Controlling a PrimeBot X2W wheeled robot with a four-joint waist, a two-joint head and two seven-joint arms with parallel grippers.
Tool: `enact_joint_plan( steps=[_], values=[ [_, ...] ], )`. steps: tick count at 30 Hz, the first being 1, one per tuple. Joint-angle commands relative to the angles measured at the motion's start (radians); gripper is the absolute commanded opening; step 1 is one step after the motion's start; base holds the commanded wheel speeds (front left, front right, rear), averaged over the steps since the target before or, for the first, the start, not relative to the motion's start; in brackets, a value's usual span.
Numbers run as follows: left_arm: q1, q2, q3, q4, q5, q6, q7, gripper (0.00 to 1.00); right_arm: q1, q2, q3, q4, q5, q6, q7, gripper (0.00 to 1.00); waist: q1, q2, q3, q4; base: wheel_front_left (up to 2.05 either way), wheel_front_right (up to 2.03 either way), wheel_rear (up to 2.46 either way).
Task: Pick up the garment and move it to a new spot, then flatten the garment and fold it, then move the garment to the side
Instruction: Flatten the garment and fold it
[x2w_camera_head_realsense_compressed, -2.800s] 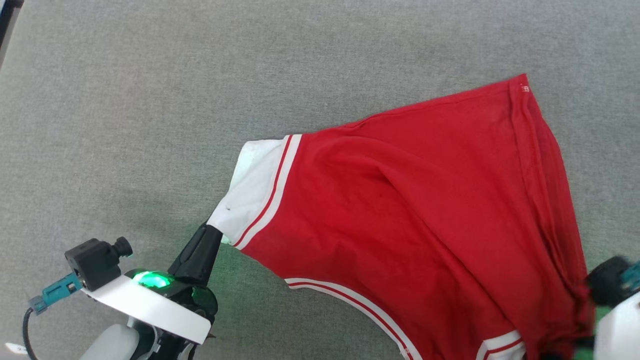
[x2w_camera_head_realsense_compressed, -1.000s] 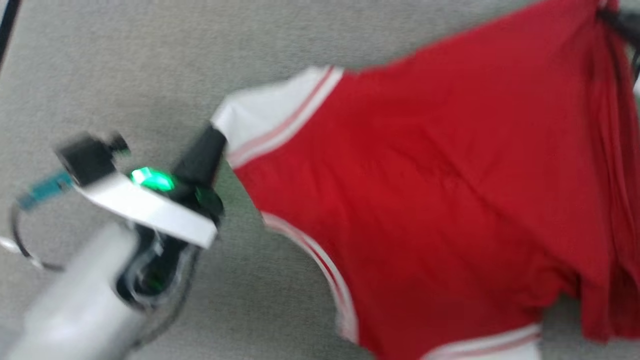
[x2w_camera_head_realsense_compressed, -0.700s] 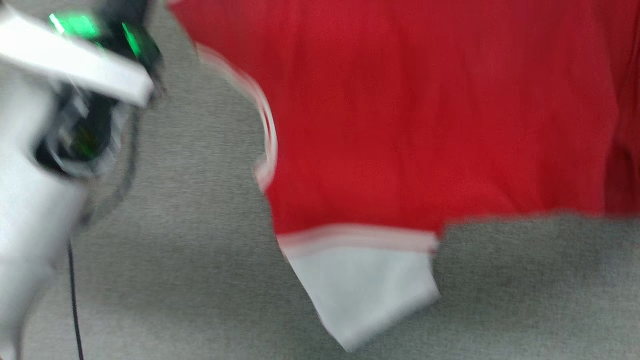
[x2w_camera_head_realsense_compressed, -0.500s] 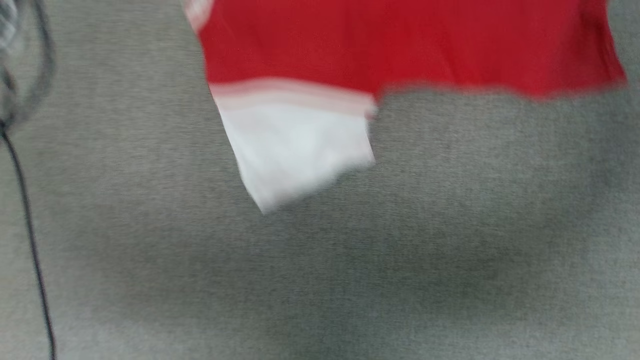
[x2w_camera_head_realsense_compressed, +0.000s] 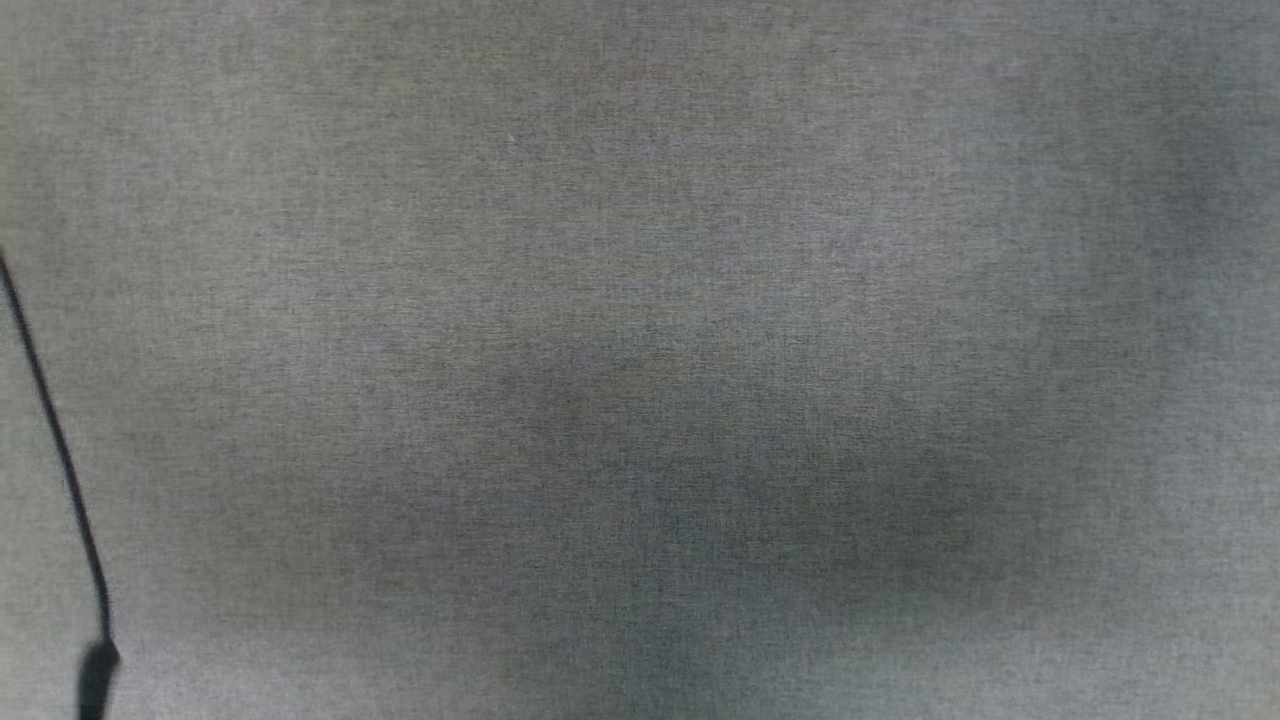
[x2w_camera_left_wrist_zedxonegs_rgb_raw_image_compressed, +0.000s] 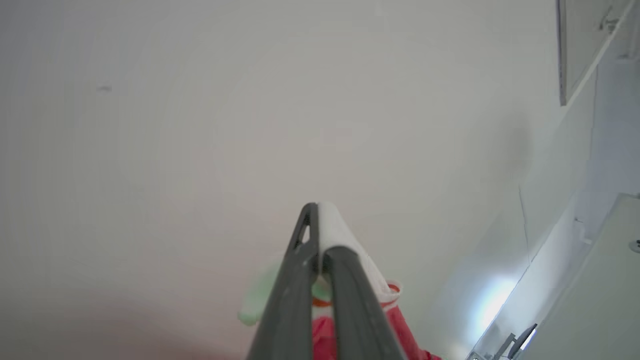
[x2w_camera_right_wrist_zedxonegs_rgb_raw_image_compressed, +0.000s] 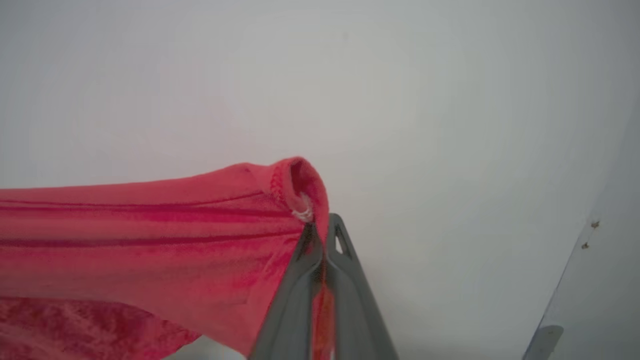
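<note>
The garment hangs between my two grippers. In the left wrist view, my left gripper (x2w_camera_left_wrist_zedxonegs_rgb_raw_image_compressed: 317, 210) is shut on the garment's white sleeve end (x2w_camera_left_wrist_zedxonegs_rgb_raw_image_compressed: 342, 240), and red cloth (x2w_camera_left_wrist_zedxonegs_rgb_raw_image_compressed: 407, 332) trails below the fingers. In the right wrist view, my right gripper (x2w_camera_right_wrist_zedxonegs_rgb_raw_image_compressed: 322, 225) is shut on a bunched red edge of the garment (x2w_camera_right_wrist_zedxonegs_rgb_raw_image_compressed: 150, 235). From there the cloth stretches off to the left in taut folds. Both grippers point at a plain pale surface.
The head view looks down on a grey cloth-covered surface (x2w_camera_head_realsense_compressed: 640, 300) with a soft shadow across its middle. A thin black cable (x2w_camera_head_realsense_compressed: 60, 450) runs along its left edge. A framed panel (x2w_camera_left_wrist_zedxonegs_rgb_raw_image_compressed: 580, 55) and a pale ledge (x2w_camera_left_wrist_zedxonegs_rgb_raw_image_compressed: 600, 280) sit at the left wrist view's right.
Held by both grippers, the garment went up the head view and out past its top edge, along with the left arm. The pictures were blurred, so the camera may have moved too.
</note>
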Motion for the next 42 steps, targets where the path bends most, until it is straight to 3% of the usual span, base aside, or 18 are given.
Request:
enact_joint_plan(
  steps=[1,6,12,20,26,33,42],
  values=[
    [0.055,0.01,0.005,-0.011,-0.011,0.003,-0.01,0.0,0.049,-0.017,0.008,0.011,0.017,-0.008,0.001,0.0,0.0,0.0,-0.001,0.003,0.0,0.0,0.0],
    [0.306,0.018,-0.02,-0.175,-0.049,0.003,0.007,0.0,0.222,-0.06,0.094,-0.039,0.1,-0.007,0.013,0.0,0.0,0.0,-0.018,0.012,0.0,0.0,0.0],
    [0.669,0.027,-0.032,-0.401,-0.063,0.003,-0.021,0.0,0.555,-0.129,0.166,-0.208,0.239,-0.005,0.042,0.0,0.0,0.0,-0.06,0.024,0.0,0.0,0.0],
    [1.041,0.015,-0.043,-0.576,-0.037,0.003,-0.05,0.0,1.035,-0.18,0.085,-0.477,0.371,-0.005,0.116,0.0,0.0,0.0,-0.122,0.04,0.0,0.0,0.0],
    [1.255,0.049,-0.058,-0.686,0.007,0.003,-0.065,0.0,1.309,-0.134,-0.014,-0.663,0.387,-0.005,0.191,0.0,0.0,0.0,-0.167,0.033,0.0,0.0,0.0],
    [1.427,0.1,-0.076,-0.798,0.041,0.003,-0.072,0.0,1.515,-0.065,-0.114,-0.822,0.354,-0.004,0.279,0.0,0.0,0.0,-0.194,0.031,0.0,0.0,0.0],
    [1.547,0.11,-0.04,-0.901,0.074,0.002,-0.076,0.0,1.638,0.035,-0.237,-1.002,0.321,-0.004,0.372,0.0,0.0,0.0,-0.195,0.031,0.0,0.0,0.0]
  ],
)
